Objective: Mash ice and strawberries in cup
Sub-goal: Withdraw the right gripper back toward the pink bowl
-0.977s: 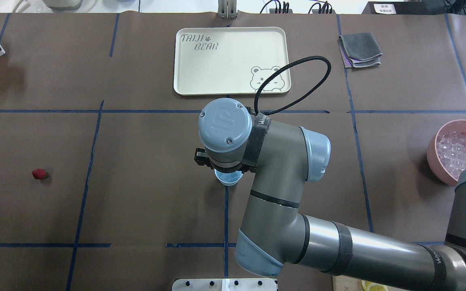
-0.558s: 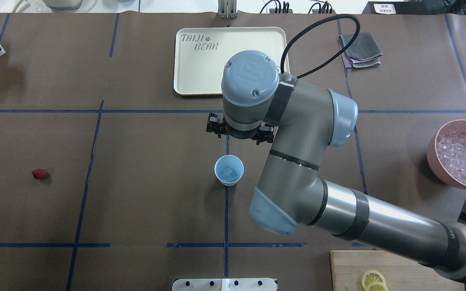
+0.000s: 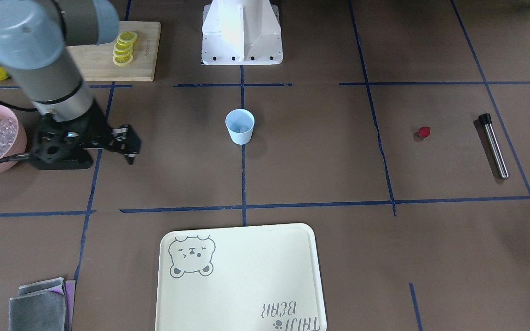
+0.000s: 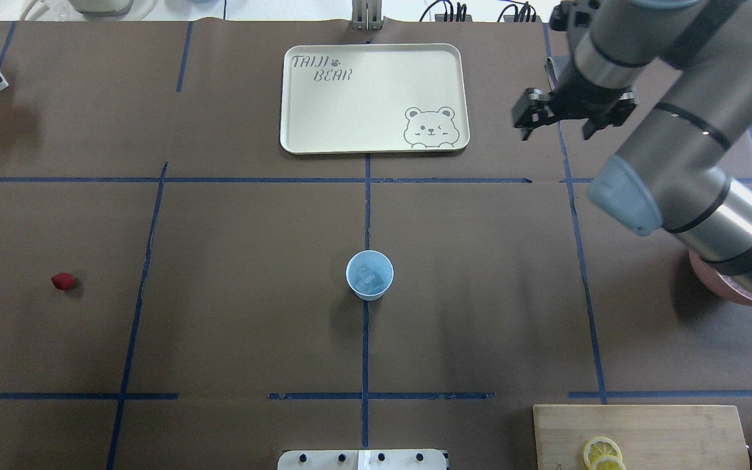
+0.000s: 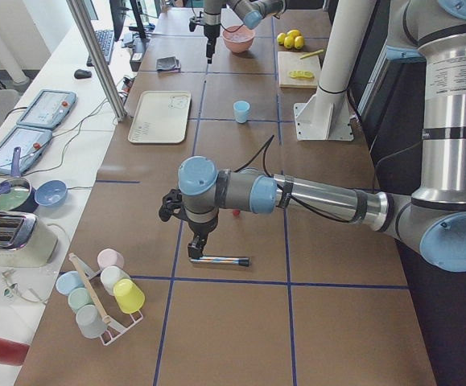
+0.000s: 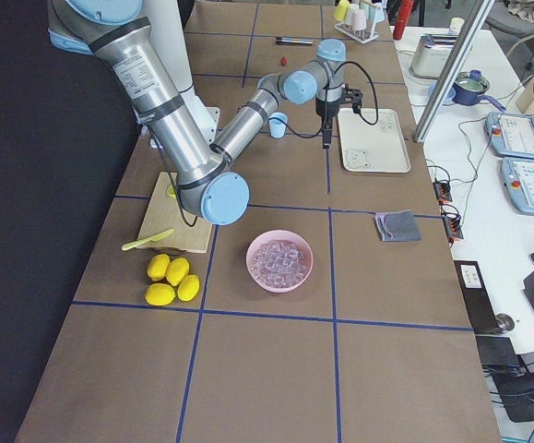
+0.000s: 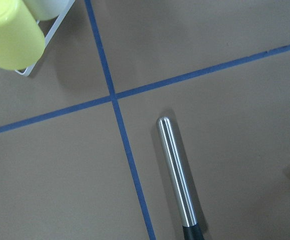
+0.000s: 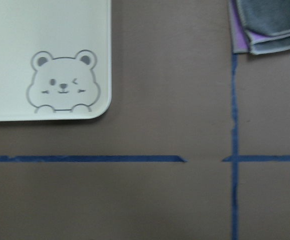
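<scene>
Two hazards stand out. The cup [image 4: 369, 275] stands free, held by neither arm, so a downward push on the ice [image 4: 368, 278] inside it could tip or skid the light tumbler. The strawberry [image 4: 62, 281] is not yet in the cup. It lies on the table well to the robot's left of the cup, and it is small enough that a slightly misplaced pinch could nudge it aside.

The right gripper [image 4: 562, 121] hangs well apart from the cup, off to its far right, with its jaws spread and nothing in them. The left gripper [image 5: 195, 248] hovers on the far side of the strawberry from the cup, over a steel rod [image 3: 493, 145]. Whether its jaws are apart cannot be told.

The cup stands upright, mouth up, with its long axis vertical. The rod lies flat, its long axis running toward and away from the robot, black end nearer the robot. Being round, it could roll if pinched off-centre.
</scene>
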Robot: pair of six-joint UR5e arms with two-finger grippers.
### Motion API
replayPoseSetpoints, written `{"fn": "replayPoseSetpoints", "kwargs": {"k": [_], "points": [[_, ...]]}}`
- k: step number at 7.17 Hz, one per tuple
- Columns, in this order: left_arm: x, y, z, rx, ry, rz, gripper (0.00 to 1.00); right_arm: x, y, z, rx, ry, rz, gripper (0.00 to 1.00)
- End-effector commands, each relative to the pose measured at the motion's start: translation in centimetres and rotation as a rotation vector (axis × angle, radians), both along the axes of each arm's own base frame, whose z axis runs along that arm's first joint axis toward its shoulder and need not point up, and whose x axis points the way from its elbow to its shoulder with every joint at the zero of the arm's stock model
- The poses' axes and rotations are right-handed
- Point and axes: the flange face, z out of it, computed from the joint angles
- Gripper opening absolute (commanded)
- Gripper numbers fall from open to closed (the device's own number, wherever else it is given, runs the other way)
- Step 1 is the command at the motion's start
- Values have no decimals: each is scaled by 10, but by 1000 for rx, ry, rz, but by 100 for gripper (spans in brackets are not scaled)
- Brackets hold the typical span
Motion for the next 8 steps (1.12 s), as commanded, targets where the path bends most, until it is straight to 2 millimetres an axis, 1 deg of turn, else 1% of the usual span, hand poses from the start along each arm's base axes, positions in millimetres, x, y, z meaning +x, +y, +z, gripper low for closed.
{"fn": "replayPoseSetpoints", "kwargs": {"k": [1,2,3,4,5,6,7,8], "points": [[7,-10,-1,74,3,11,100,158,-6,120,74,4,-141,99],[18,-14,-3,80,4,32,100,222,5,164,114,12,-178,99],[19,-16,-5,84,6,34,100,284,30,212,145,31,-211,99],[19,-18,-7,86,6,34,100,325,66,258,143,10,-230,99],[20,-20,-7,70,10,20,100,360,104,298,110,2,-211,99],[21,-21,-15,51,20,-13,100,376,157,348,0,-12,-168,99],[22,-21,-24,71,23,-12,100,380,171,358,-26,-16,-152,99],[33,-17,-32,77,48,13,100,380,178,364,-44,-17,-148,99]]}}
